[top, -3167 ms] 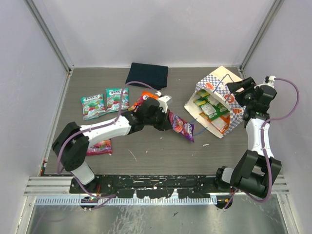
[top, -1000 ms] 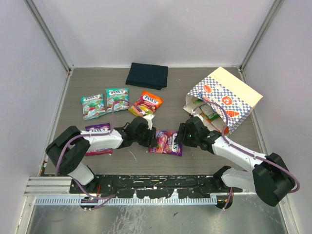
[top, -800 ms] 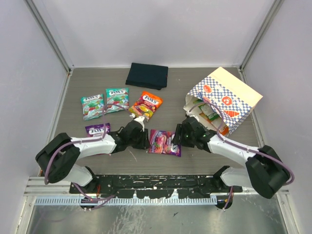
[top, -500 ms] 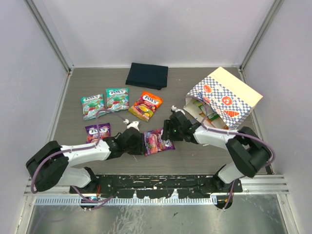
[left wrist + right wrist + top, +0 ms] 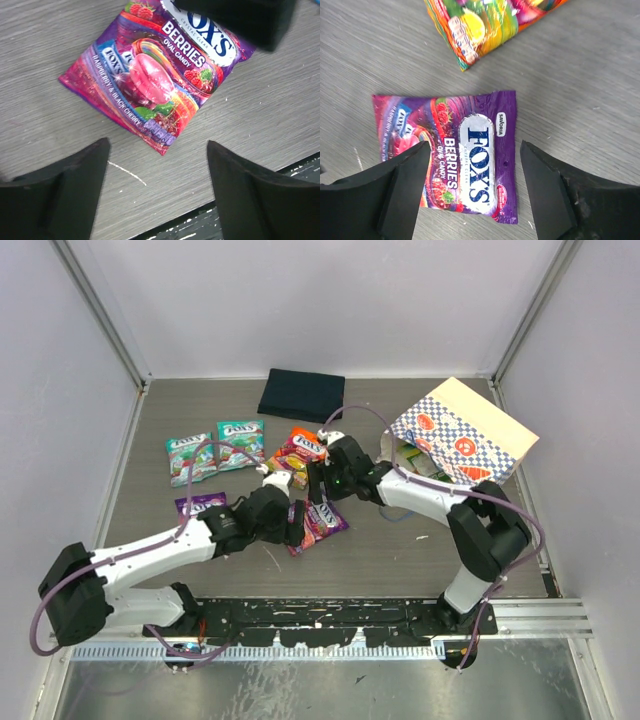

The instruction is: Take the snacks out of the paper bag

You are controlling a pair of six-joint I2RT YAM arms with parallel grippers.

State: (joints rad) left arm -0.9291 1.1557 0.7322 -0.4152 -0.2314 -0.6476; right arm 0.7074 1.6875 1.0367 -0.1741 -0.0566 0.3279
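The left gripper is released, its two dark fingers spread wide with nothing between them. It hangs over the near corner of a purple berry pouch, which lies flat on the grey surface with its printed face up. The left wrist view does not show whether the fingertips touch the surface.

The right gripper is likewise released and sits above the same pouch's other end, its fingers standing apart on either side of the white logo; a dark part of it shows at the top of the left wrist view. In the top view the two grippers face each other across this pouch, the left gripper from the near left, the right gripper from the far right.

Just beyond the purple berry pouch lies an orange pouch, close to it but apart. Further left are two teal pouches side by side, and nearer the arm bases a second purple pouch, partly crossed by the left arm's cable.

The paper bag lies on its side at the right of the surface, its mouth turned toward the middle, with green pouches inside the mouth. A folded navy cloth lies at the far edge.
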